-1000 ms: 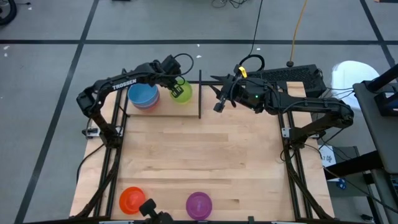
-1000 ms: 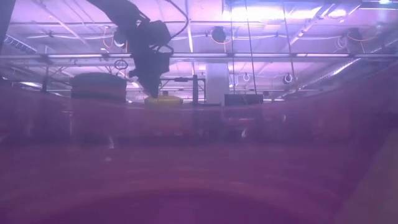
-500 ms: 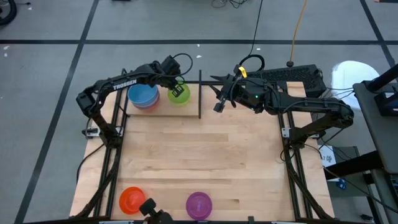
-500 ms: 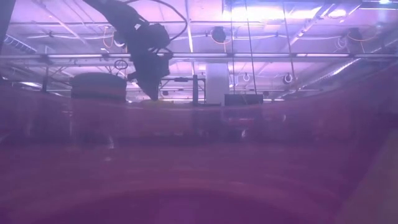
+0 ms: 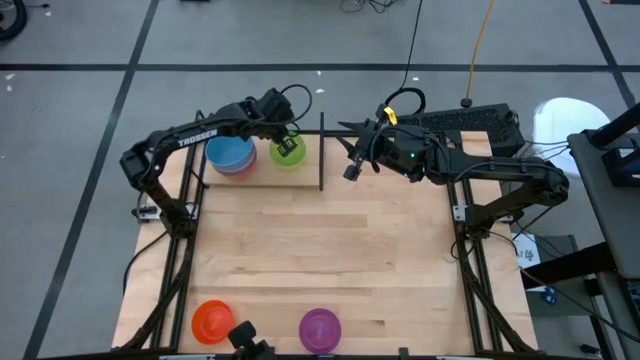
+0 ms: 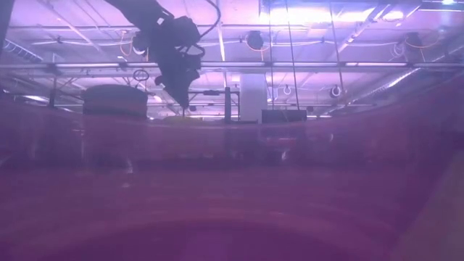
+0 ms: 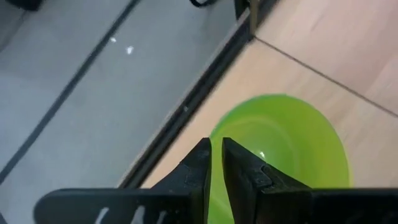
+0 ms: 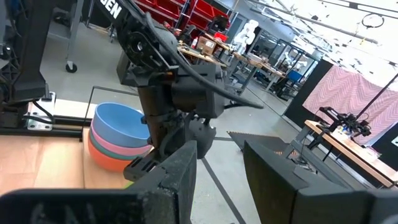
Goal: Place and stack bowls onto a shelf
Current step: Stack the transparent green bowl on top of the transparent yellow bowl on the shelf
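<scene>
From the table-level camera we can make out very little: a purple haze covers the lower part of the picture, the shelf's plank cannot be told from the table there, and only the dark bulk of the left arm and the round outline of a stack of bowls stand out against the ceiling lights. From above, the shelf runs along the far edge of the table, its thin black divider standing upright. On the left part of the shelf sits the stack, blue bowl on top, with a pink rim just showing beneath it; from the right wrist camera we see a teal, a pink and an orange layer under the blue, and the bottom of the stack shows clear of the finger in front. Just beside the stack, toward the divider, lies the green bowl, open side up, smooth and glossy inside. The left gripper hangs over its far rim; its fingers stand slightly apart with a narrow slit between them, pinching nothing. The right gripper waits on the other side of the divider, jaws partly open. An orange bowl and a purple bowl sit at the table's near edge, well apart from the shelf.
</scene>
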Action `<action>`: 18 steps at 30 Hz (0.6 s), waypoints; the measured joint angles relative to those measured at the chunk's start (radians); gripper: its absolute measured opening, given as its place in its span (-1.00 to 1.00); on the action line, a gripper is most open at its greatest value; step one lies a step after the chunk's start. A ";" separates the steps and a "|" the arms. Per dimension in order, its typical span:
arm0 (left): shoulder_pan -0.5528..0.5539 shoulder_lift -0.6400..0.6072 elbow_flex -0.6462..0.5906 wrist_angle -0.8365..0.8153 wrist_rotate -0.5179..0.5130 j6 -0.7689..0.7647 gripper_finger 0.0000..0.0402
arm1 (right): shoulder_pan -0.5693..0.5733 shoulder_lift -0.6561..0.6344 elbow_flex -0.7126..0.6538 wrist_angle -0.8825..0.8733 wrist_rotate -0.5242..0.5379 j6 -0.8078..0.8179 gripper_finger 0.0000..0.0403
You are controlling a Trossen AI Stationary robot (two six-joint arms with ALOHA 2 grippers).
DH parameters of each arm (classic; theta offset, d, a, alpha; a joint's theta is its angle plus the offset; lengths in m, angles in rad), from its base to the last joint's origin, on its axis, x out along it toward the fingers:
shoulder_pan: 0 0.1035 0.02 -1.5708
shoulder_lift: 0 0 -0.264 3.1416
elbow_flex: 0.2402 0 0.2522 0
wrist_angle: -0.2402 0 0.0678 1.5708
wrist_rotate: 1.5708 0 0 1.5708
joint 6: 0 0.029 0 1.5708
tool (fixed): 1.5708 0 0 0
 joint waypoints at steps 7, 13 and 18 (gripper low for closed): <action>-0.011 -0.004 0.001 0.007 -0.042 -0.072 -0.97 | 0.000 0.000 0.000 0.000 0.000 0.001 -0.37; -0.010 -0.004 -0.018 0.019 -0.076 -0.078 -0.98 | 0.000 0.000 0.000 0.000 0.000 0.001 -0.37; -0.010 -0.004 -0.065 0.088 -0.077 -0.074 -0.99 | 0.000 0.000 0.000 0.006 0.000 0.001 -0.37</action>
